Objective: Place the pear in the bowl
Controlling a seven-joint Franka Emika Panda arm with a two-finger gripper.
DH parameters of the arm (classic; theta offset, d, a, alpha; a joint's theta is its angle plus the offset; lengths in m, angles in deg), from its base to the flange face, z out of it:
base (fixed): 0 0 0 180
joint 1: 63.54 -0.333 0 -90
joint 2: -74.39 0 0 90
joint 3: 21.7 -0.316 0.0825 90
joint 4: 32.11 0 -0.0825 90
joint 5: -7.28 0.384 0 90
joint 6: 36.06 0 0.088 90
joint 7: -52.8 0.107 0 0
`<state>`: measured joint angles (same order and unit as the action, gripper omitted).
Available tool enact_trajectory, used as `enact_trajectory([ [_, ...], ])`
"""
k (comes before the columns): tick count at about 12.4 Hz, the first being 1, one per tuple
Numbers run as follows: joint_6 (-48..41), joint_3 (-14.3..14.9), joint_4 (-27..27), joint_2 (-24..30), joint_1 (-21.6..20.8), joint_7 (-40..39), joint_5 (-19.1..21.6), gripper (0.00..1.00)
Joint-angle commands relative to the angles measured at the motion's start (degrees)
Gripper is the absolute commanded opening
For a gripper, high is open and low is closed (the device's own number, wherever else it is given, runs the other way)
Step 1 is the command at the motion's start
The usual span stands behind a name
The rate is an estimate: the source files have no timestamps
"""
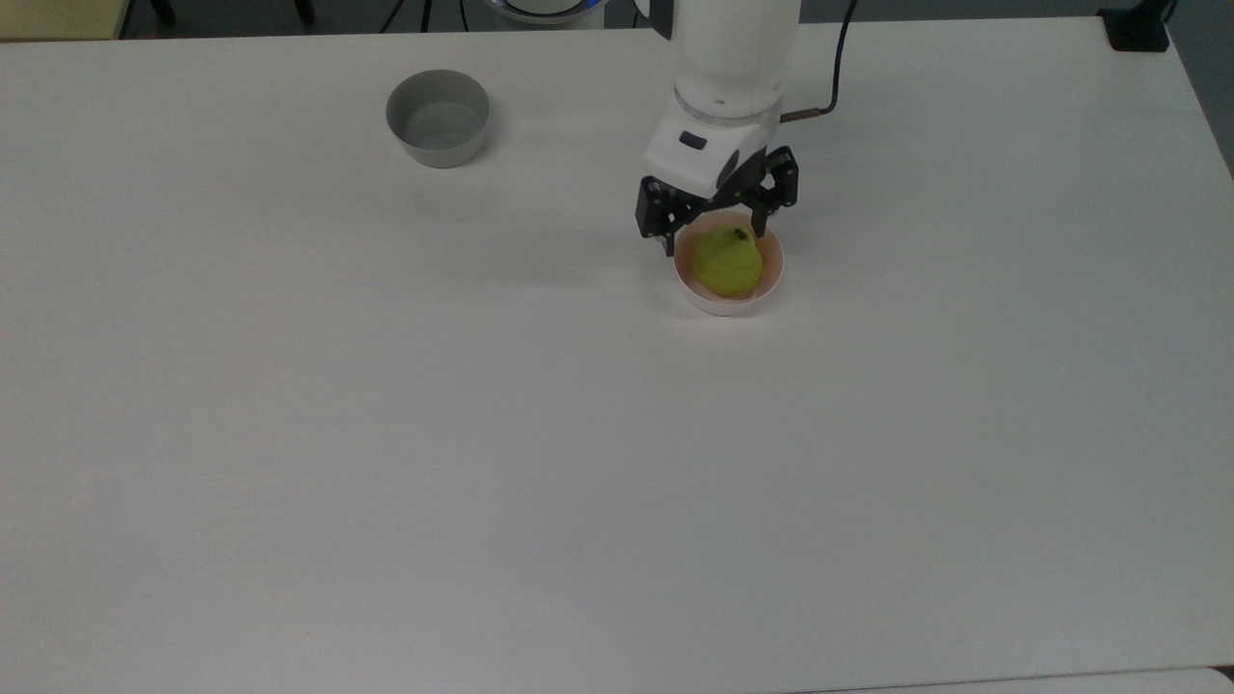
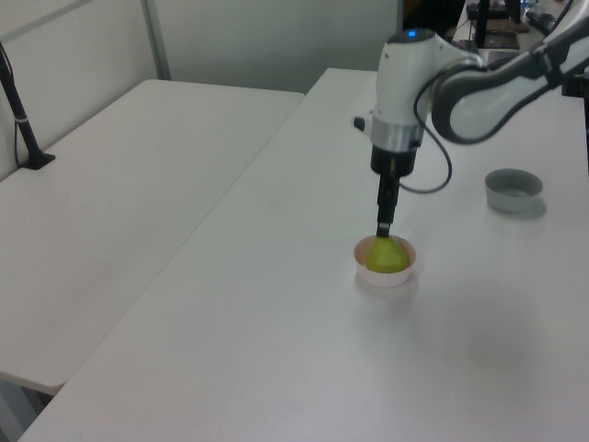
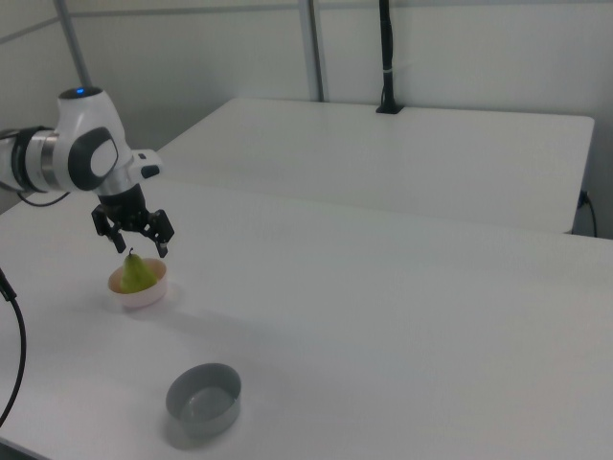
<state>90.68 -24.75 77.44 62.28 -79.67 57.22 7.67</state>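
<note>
top view: pear (image 1: 728,262) in bowl (image 1: 715,301), spread gripper (image 1: 714,234) above

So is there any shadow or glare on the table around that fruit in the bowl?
Top view: a faint soft shadow lies on the table to the top view's left of the pink bowl holding the pear; no harsh glare. Right view: lighting is even, with a dim shadow beside the grey bowl.

White arm (image 1: 735,48), black end effector (image 1: 714,227), black cable (image 1: 841,58).

Pear (image 1: 728,262) yellow-green, dark stem; bowl (image 1: 725,301) pale pink; second bowl (image 1: 438,118) grey; table (image 1: 386,434) white.
</note>
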Motion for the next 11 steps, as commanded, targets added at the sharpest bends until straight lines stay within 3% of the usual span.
enact_trajectory([
  [1,-13.1,0.1,-5.6,3.1,1.7,2.4,-4.5,1.00],
  [6,-24.2,0.1,-8.4,10.3,9.0,3.0,-6.1,1.00],
  [10,-34.8,0.8,-16.3,12.1,15.7,2.8,-4.9,1.00],
  [11,-36.2,2.3,-17.2,12.6,15.9,2.7,-3.9,1.00],
])
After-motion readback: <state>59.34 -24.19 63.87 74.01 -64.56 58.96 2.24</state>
